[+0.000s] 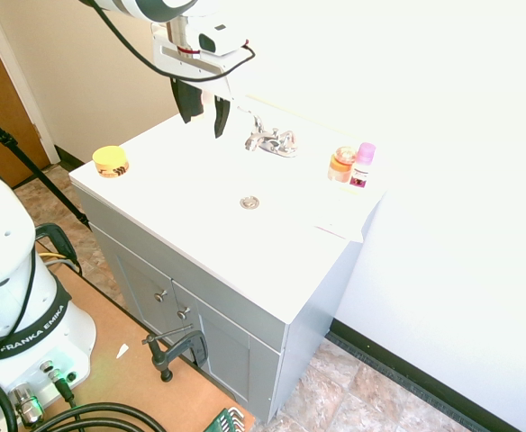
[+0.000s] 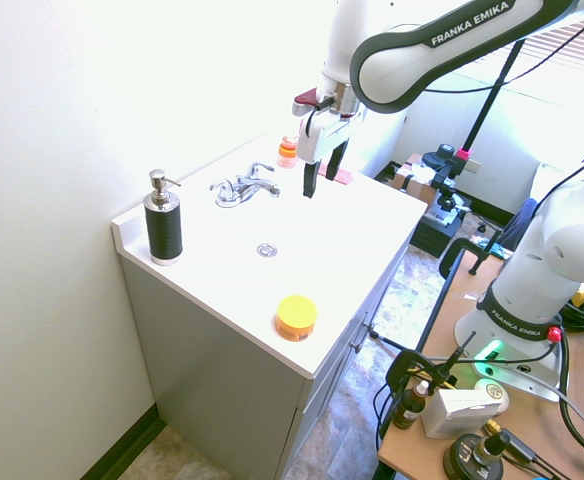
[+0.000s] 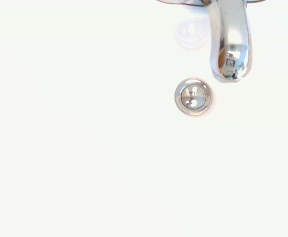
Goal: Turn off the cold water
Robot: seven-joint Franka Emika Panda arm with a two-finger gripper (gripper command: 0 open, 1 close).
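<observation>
Faucet [image 1: 271, 140] sits just beside the end effector [image 1: 204, 113] (fingers spread, holding nothing).

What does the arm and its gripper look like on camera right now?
The arm is glossy white with dark grey joint sections, and one grey band carries "FRANKA EMIKA" in white letters. A black cable runs along it to the wrist. The gripper has a white body with small red marks and two long black fingers, seen above the white basin beside the chrome faucet.

A bathroom: white vanity sink [image 1: 272, 261], chrome faucet [image 1: 270, 140], soap pump bottle [image 2: 162, 228].
</observation>
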